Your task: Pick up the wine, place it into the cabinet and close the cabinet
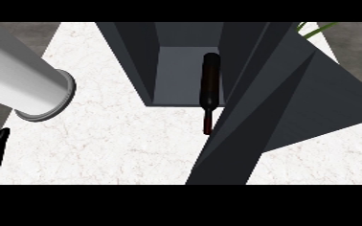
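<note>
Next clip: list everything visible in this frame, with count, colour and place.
Dark glass wine bottle: one, dark red-black, lying in the cabinet, neck poking out past its front edge.
Dark grey box cabinet: one, open, upper middle of the counter.
Cabinet door: one, dark grey, swung open at right.
White marble counter: one, under everything.
Plant leaves: a few, green, top right corner.
Forearm: one, grey, left side.
Left hand: one, black, sliver at left edge.
</note>
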